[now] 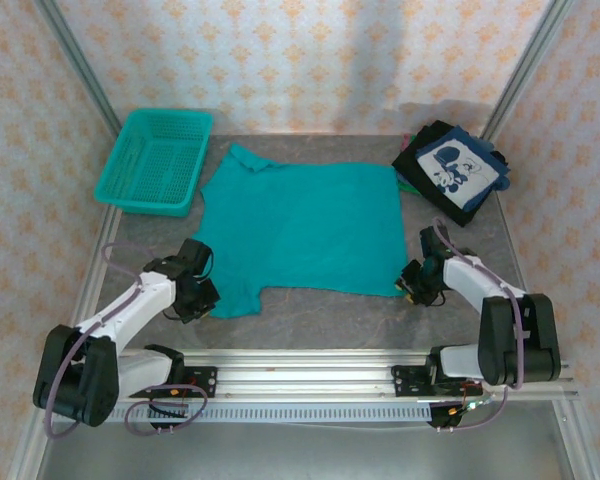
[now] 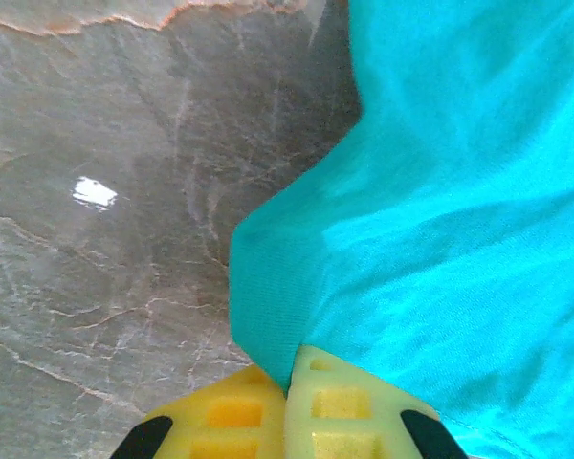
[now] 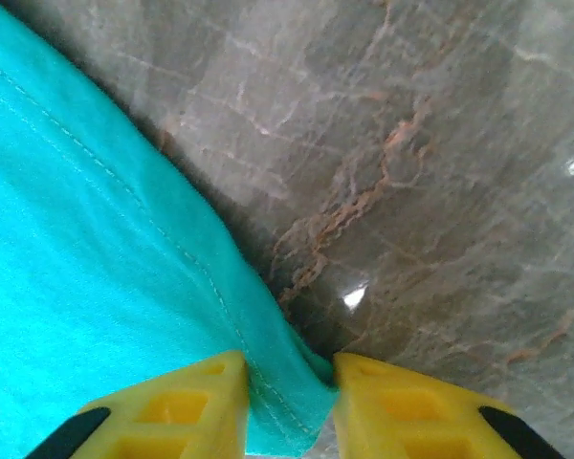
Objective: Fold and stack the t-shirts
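Pinching the teal t-shirt [image 1: 300, 225] at its near-left corner, my left gripper [image 2: 289, 387] is clenched on cloth; my right gripper [image 3: 289, 382] straddles the near-right hem corner, grip uncertain; this shirt lies unfolded mid-table [image 1: 310, 310]; the folded dark t-shirts [image 1: 450, 170] sit stacked at the far-right corner.

Black-and-white arms [image 1: 130, 305], mauve cables [image 1: 519, 340], yellow gridded end effector fingers [image 2: 340, 411].

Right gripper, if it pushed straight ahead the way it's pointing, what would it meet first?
The teal t-shirt: its hem corner sits between the jaws of the right gripper. Beyond it lies bare table, though depth is unclear.
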